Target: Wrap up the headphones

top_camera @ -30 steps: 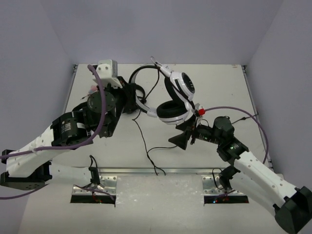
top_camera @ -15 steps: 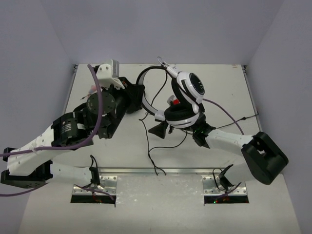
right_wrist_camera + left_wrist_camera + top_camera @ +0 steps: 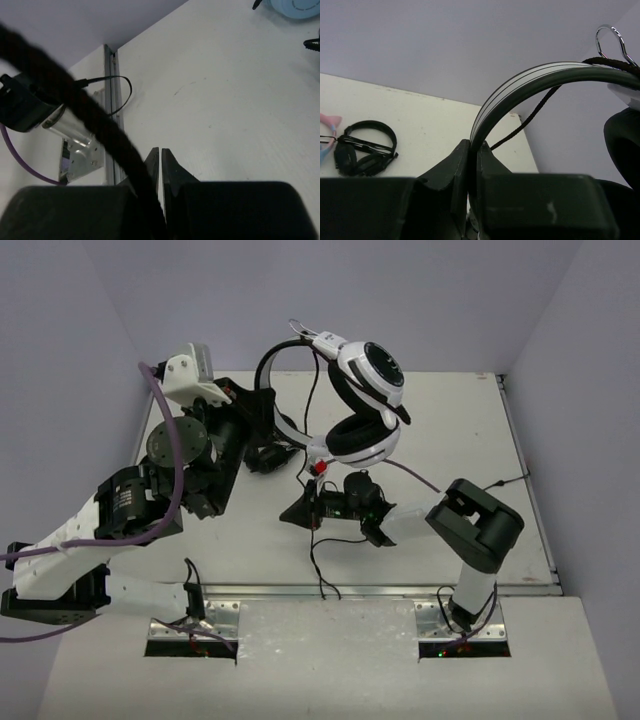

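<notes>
The white headphones point(image 3: 368, 390) with black cushions hang in the air above the table. My left gripper point(image 3: 268, 440) is shut on their white-and-black headband point(image 3: 530, 82), which rises between the jaws point(image 3: 474, 145) in the left wrist view. An ear cushion point(image 3: 622, 140) shows at that view's right edge. The thin black cable point(image 3: 314, 540) drops from the cups to the table. My right gripper point(image 3: 293, 512) sits low under the cups, pointing left. Its jaws point(image 3: 160, 150) stand almost together, with the cable point(image 3: 95, 120) running across the left finger down into their base.
An all-black pair of headphones point(image 3: 365, 147) and a pink cat-ear pair point(image 3: 327, 132) lie on the table point(image 3: 435, 125). A metal rail point(image 3: 112, 100) with a thin black wire point(image 3: 125, 95) borders the table. A blue object point(image 3: 295, 6) lies at the far corner.
The right gripper has swung left from beside the cups to beneath them and its jaws have closed. The left arm has lifted the headphones higher.
</notes>
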`<state>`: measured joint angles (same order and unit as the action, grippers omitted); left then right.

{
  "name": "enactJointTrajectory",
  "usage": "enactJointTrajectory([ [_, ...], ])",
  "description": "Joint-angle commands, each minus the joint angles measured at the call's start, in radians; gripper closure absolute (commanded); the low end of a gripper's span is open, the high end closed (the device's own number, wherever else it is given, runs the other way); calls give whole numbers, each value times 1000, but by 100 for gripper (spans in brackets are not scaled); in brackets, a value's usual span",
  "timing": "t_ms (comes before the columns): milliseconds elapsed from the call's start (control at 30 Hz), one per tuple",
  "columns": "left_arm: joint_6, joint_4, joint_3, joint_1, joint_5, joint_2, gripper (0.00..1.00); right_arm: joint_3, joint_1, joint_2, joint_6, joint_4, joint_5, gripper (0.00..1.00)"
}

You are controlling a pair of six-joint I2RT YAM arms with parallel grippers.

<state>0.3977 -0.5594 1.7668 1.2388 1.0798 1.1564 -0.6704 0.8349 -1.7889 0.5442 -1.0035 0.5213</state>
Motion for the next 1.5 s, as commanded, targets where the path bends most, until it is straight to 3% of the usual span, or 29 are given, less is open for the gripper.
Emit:
enactJointTrajectory([
  [0, -66, 177, 33, 10, 168, -23, 100, 85, -8, 32, 69, -201, -51, 99],
  [67, -168, 338, -48, 11, 316, -33, 99, 164, -8, 84, 106, -300, -82, 99],
  [100, -347, 592, -99, 10, 384, -55, 100, 237, -7, 104, 120, -355, -104, 99],
  [167, -558, 865, -246, -24, 401, -73, 100, 293, 13, 170, 140, -374, -115, 99],
  [200, -592, 894, -257, -76, 397, -69, 100, 325, 47, 201, 114, -336, -125, 99],
  [300, -333, 655, -152, -177, 353, -5, 100, 333, 153, 374, 4, -154, -216, 99],
  [333, -285, 527, -126, -235, 309, 12, 100, 315, 224, 413, -71, 20, -278, 99],
  [500, -378, 632, -67, -334, 286, 136, 99, 249, 395, 589, -187, 330, -464, 99],
  [567, -333, 508, -30, -387, 249, 178, 100, 218, 461, 647, -223, 455, -518, 99],
  [700, -321, 483, -46, -446, 213, 255, 100, 99, 543, 715, -292, 655, -613, 99],
  [800, -212, 376, -93, -525, 140, 256, 100, 27, 581, 778, -339, 782, -677, 99],
  [900, -194, 391, -174, -591, 95, 250, 100, -65, 601, 809, -381, 903, -705, 99],
  [1067, -207, 527, -471, -618, -20, 169, 100, -216, 604, 806, -475, 1108, -783, 99],
  [1367, -459, 926, -929, -570, -525, 45, 100, -530, 543, 747, -702, 1362, -958, 99],
  [1467, -424, 842, -949, -553, -727, -29, 100, -561, 374, 758, -713, 1422, -914, 99],
])
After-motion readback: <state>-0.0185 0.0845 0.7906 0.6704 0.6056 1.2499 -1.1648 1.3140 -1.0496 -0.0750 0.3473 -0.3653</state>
